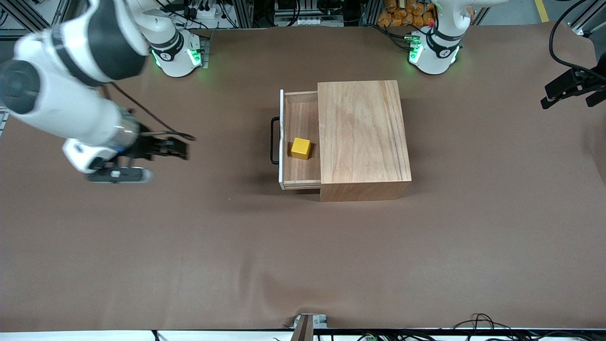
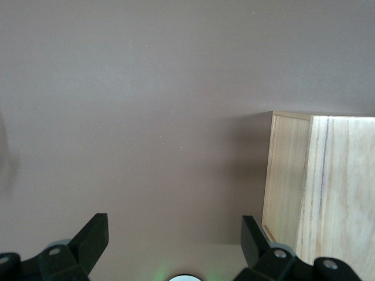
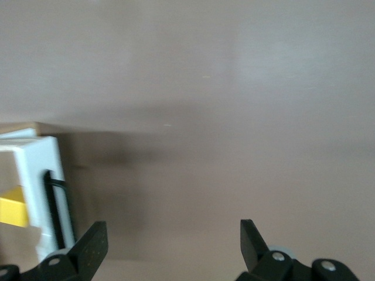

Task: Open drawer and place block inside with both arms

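The wooden box (image 1: 362, 137) stands mid-table. Its drawer (image 1: 299, 177) is pulled out toward the right arm's end, its black wire handle (image 1: 273, 140) facing that way. The yellow block (image 1: 300, 148) lies inside the drawer. My right gripper (image 1: 183, 149) is open and empty, over the table between the right arm's end and the handle. Its wrist view shows the gripper (image 3: 174, 237), the white drawer front (image 3: 44, 175), the handle (image 3: 55, 208) and the block (image 3: 12, 212). My left gripper (image 1: 566, 101) is open and empty at the left arm's end. Its wrist view shows the gripper (image 2: 174, 234) and the box (image 2: 316, 187).
The brown table cover (image 1: 189, 246) spans the whole table. The green-lit arm bases (image 1: 175, 54) (image 1: 433, 52) stand at the table's edge farthest from the front camera, with cables and equipment (image 1: 303, 14) past it. A small metal bracket (image 1: 307, 324) sits at the nearest edge.
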You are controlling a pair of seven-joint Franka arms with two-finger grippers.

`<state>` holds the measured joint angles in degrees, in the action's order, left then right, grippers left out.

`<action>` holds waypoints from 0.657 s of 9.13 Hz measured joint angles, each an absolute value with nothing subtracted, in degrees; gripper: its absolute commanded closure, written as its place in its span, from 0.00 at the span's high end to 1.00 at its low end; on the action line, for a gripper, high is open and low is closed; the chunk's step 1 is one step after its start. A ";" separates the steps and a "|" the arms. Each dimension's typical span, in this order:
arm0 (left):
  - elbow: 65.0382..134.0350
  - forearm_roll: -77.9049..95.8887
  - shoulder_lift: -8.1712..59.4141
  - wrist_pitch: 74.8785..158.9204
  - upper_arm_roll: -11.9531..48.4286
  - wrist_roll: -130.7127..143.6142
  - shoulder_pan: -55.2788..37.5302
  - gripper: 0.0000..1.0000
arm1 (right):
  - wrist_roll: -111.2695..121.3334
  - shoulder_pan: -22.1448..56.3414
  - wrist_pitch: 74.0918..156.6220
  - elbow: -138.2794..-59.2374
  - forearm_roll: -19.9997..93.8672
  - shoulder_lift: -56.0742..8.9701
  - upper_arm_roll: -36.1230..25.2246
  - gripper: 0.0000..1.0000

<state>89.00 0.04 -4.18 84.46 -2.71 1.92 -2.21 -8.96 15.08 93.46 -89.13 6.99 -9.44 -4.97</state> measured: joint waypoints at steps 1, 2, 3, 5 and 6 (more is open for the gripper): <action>88.87 0.01 -4.17 84.45 -2.68 1.92 -2.23 1.00 | -4.62 10.66 92.27 -91.53 5.85 -5.92 -4.87 1.00; 88.71 0.00 -4.16 84.45 -2.67 1.92 -2.23 1.00 | -2.04 6.94 90.44 -92.60 4.15 -2.71 -4.77 1.00; 88.59 -0.01 -4.13 84.41 -2.68 1.92 -2.22 1.00 | -1.12 4.38 88.65 -92.91 1.97 0.15 -4.53 1.00; 88.54 -0.01 -4.12 84.29 -2.65 1.92 -2.24 1.00 | 1.52 1.47 85.98 -93.09 0.51 3.59 -4.05 1.00; 88.54 -0.01 -4.12 84.17 -2.63 1.92 -2.24 1.00 | 2.51 0.75 85.19 -93.13 0.40 4.05 -4.02 1.00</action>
